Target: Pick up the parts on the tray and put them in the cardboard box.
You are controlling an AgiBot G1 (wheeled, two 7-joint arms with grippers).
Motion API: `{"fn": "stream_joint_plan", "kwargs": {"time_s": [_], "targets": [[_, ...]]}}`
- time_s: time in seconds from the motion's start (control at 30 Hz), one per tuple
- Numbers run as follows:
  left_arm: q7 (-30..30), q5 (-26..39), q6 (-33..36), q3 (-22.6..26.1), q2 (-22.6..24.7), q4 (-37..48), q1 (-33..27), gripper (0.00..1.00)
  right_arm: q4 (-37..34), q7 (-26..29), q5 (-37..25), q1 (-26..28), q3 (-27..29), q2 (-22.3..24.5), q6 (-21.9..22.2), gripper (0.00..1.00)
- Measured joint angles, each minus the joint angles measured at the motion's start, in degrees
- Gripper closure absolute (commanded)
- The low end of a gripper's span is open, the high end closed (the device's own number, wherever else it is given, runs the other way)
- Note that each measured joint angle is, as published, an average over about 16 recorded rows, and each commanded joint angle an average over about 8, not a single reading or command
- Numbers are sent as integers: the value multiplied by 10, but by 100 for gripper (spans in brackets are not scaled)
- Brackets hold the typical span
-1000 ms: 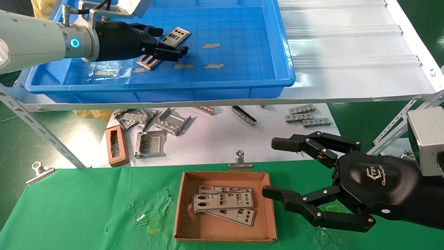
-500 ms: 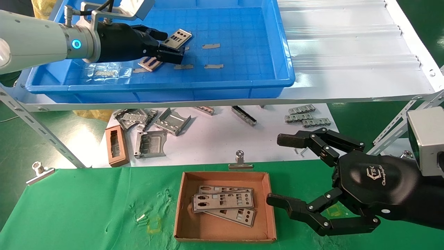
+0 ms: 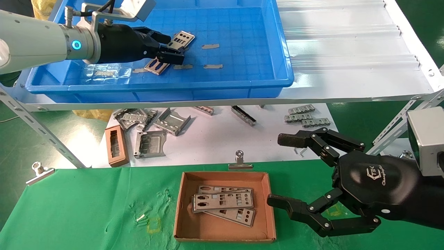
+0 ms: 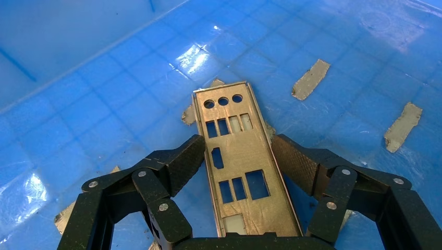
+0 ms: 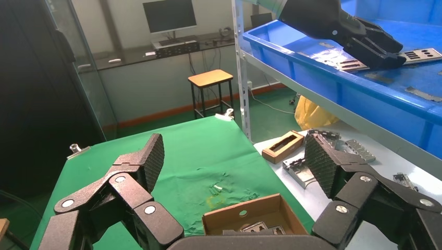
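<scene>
The blue tray (image 3: 173, 85) stands on the raised shelf at the back left. My left gripper (image 3: 171, 47) is inside it, shut on one silver part (image 3: 182, 38) by its long edges. In the left wrist view the part (image 4: 234, 156) runs between both pads (image 4: 182, 159) of that gripper (image 4: 237, 156), over the tray floor (image 4: 104, 104). The cardboard box (image 3: 225, 174) sits on the green cloth in front and holds a few stacked parts (image 3: 223, 201). My right gripper (image 3: 280, 170) is open and empty, just right of the box, which also shows in the right wrist view (image 5: 250, 213).
Grey tape strips (image 3: 211, 46) are stuck to the tray floor. Bent grey brackets (image 3: 163, 121) and a small narrow brown box (image 3: 117, 146) lie on the white sheet below the shelf. Metal clips (image 3: 239, 159) hold the cloth edge. White corrugated sheet (image 3: 347, 52) lies right of the tray.
My left gripper's fingers have closed on the part, and it still lies on the tray floor. My right gripper opened wider in place, then held still.
</scene>
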Motion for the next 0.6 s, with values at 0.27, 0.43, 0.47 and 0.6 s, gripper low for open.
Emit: {"fn": "stream_joint_plan", "kwargs": {"time_s": [0.27,0.43,0.47,0.6], "targets": [[1,-4,2,-3,-3,-5,-6,100,0,0,0,0,0,0,0,0],[7,-15,28,-10,-12,-14,-17,100,0,0,0,0,0,0,0,0],[9,-18,37,-12,-15,-16,-20,100,0,0,0,0,0,0,0,0],[20,-33,84,-22,-30,-26,-32,100,0,0,0,0,0,0,0,0]]}}
